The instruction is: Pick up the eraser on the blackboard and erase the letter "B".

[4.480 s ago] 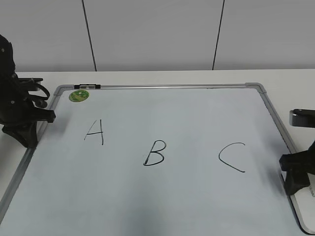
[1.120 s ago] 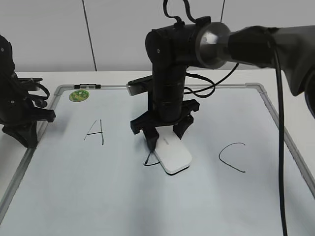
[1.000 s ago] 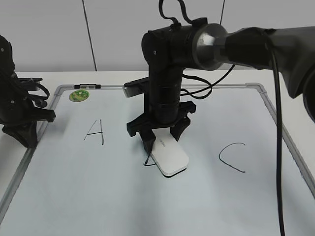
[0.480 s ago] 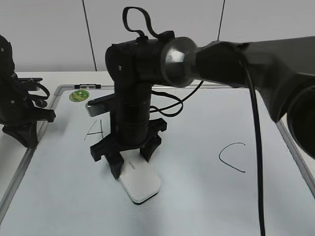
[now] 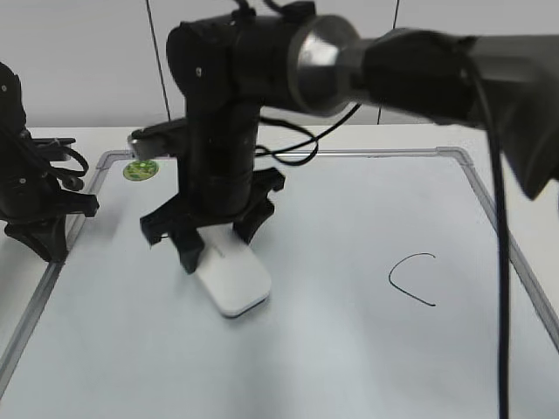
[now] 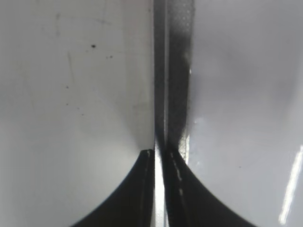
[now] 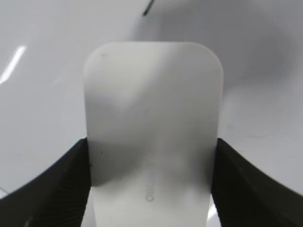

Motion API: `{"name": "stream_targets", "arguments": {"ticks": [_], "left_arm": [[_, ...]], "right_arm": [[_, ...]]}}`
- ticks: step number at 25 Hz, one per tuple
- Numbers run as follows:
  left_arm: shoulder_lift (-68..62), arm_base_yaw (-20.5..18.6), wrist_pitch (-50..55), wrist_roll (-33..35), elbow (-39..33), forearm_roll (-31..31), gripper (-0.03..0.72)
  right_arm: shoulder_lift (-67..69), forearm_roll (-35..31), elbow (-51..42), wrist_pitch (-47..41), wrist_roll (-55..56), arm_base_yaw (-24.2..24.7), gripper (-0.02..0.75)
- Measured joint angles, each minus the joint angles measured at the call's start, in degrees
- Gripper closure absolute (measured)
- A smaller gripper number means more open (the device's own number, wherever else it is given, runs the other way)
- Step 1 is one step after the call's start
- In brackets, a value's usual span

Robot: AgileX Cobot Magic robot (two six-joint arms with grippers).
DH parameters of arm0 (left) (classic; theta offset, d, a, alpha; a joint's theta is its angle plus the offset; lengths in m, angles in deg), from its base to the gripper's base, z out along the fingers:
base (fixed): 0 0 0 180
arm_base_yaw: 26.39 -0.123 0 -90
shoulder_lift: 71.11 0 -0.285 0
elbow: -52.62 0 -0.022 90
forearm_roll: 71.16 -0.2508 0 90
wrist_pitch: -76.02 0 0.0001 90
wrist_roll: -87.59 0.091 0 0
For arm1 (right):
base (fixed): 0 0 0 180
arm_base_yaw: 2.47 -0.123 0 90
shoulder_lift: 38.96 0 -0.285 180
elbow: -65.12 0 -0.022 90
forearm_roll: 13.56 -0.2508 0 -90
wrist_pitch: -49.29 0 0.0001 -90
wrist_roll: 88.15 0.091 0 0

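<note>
My right gripper reaches across to the left half of the blackboard and is shut on the white eraser, which lies flat on the board. In the right wrist view the eraser fills the space between both fingers, and a short black marker stroke shows just beyond it. No letter "B" shows; the board right of the eraser is blank up to the "C". The "A" is hidden behind the arm. My left gripper rests shut at the board's left frame.
The black "C" stands on the right half of the board. The round green sticker sits at the far left corner. The grey frame rims the board. The right arm's cable hangs over the right side of the board.
The right arm slid the eraser from the board's middle to the left, over where the "B" was drawn. The "B" strokes are gone. The left arm has not moved.
</note>
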Motion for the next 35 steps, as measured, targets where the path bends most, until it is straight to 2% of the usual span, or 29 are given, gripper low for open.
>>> {"name": "stream_targets", "arguments": {"ticks": [2,5,11,19,29,35], "left_arm": [[0.0,0.0,0.0,0.0,0.0,0.0,0.656],[0.0,0.0,0.0,0.0,0.0,0.0,0.656],[0.0,0.0,0.0,0.0,0.0,0.0,0.656],[0.0,-0.1,0.0,0.0,0.0,0.0,0.656],[0.0,-0.1,0.0,0.0,0.0,0.0,0.656],[0.0,-0.1,0.0,0.0,0.0,0.0,0.656]], "right_arm": [[-2.2,3.5,0.1,0.0,0.8,1.8,0.220],[-4.6,5.2,0.1,-0.2,1.4,6.1,0.220],[-7.2,6.2,-0.6,-0.4,1.6,17.6,0.220],[-9.7,6.7,-8.4,-0.5,1.4,30.6,0.220],[-9.7,4.8,-13.5,-0.5,-2.9,40.4,0.220],[-7.6,0.4,-13.5,-0.4,-6.8,43.5,0.220]]}}
